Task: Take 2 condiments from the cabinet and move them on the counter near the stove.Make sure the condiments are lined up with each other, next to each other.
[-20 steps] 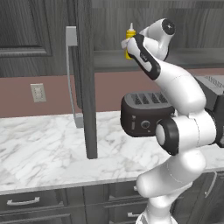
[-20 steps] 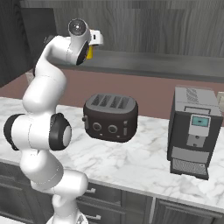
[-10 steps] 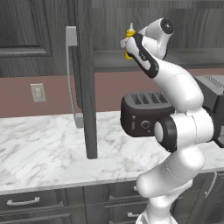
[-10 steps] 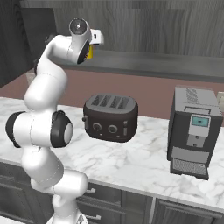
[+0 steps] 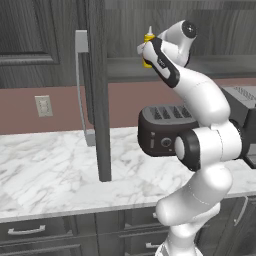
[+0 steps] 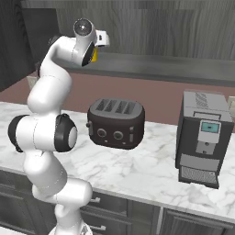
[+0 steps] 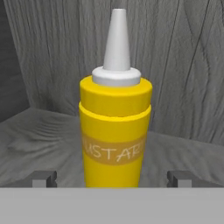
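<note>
Between open claw (image 7: pixel 112 179) fingertips: upright mustard bottle (image 7: pixel 115 127).

Two base cameras looked forward and down from behind the arm, left and right, sharing the toaster (image 5: pixel 167 131) and table (image 5: pixel 50 175). The hand camera sat close before the mustard bottle (image 7: pixel 115 131), facing the cabinet's (image 7: pixel 183 65) back wall.

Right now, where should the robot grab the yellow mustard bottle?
Probably around the straight yellow body of the mustard bottle, coming in level from the front. It stands upright on the cabinet shelf, centred between the fingertips of the gripper; the white nozzle tapers too thin.
</note>
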